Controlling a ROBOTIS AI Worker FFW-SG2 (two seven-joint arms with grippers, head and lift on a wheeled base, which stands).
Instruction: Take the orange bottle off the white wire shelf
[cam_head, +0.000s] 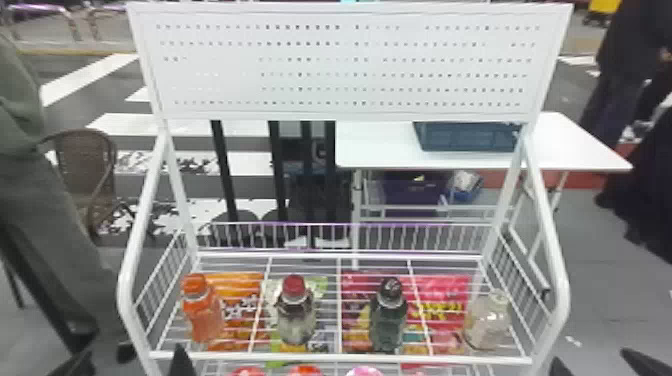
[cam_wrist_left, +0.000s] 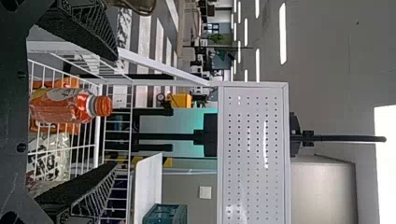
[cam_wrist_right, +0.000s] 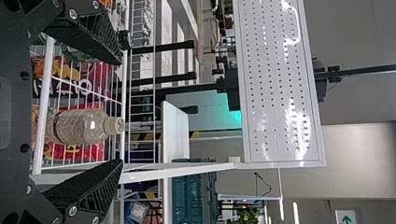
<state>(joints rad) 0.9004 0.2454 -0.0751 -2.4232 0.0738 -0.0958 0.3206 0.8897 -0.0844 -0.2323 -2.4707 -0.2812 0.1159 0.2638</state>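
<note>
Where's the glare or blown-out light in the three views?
Right wrist view: strong bright streaks on the perforated white panel, plus small glints on the clear bottle. Left wrist view: weaker highlights on the panel, ceiling lights as bright strips, and a blown-out white patch at the frame edge. Head view: panel pale, some holes washed out.

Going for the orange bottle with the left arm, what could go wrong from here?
1. Side frame: in the head view, the left pincer has one finger outboard of the shelf's side frame, so pushing straight in could hit it.
2. Front rail: the orange bottle stands behind the front rail; pulled out too low, its base may catch and tip.
3. Right pincer: open and lined up with the clear bottle; stray motion might knock that.
</note>
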